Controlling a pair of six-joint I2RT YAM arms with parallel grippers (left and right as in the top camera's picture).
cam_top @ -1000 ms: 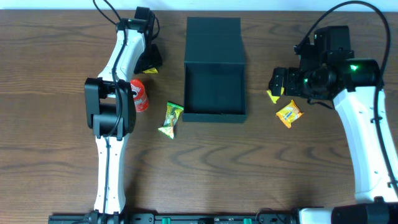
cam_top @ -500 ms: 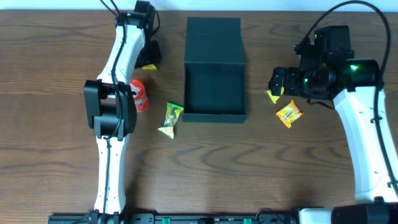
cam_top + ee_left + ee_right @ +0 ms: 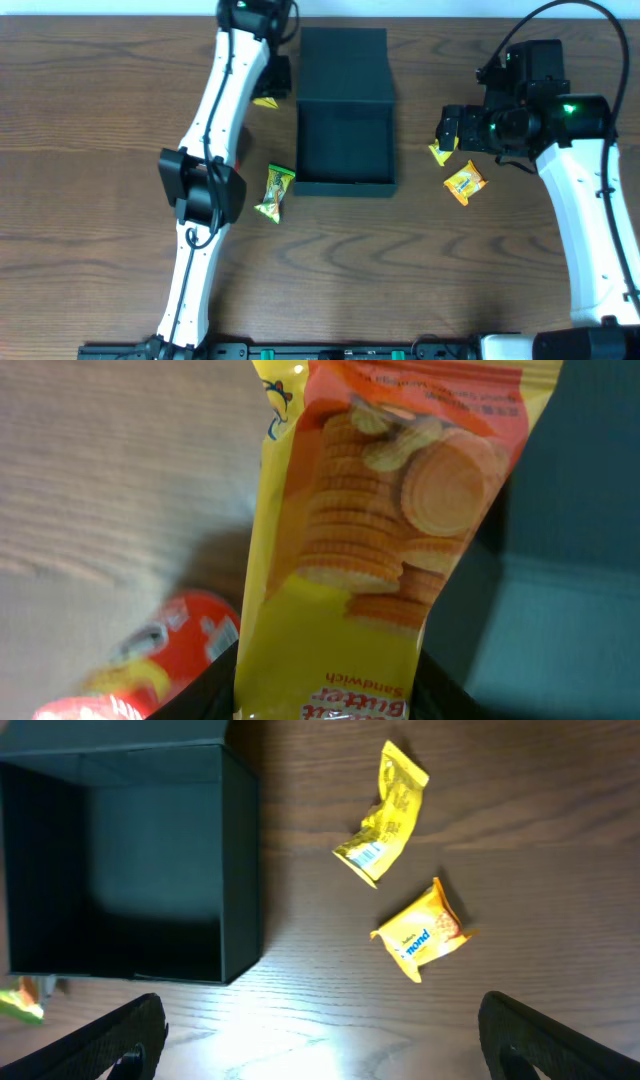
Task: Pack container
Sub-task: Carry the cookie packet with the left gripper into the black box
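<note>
Packing is not yet begun: the container stands open and empty mid-surface, my left gripper grasps a sandwich-cookie packet beside its left wall, my right gripper hangs released, and the green packet and red can lie outside.

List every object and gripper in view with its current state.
Container: lid open, empty inside.
Left gripper: shut on cracker packet.
Cracker packet: held off the table.
Right gripper: open, empty.
Green packet: lying on table.
Crumpled yellow packet: lying on table.
Orange packet: lying on table.
Red can: on table, pose unclear.
</note>
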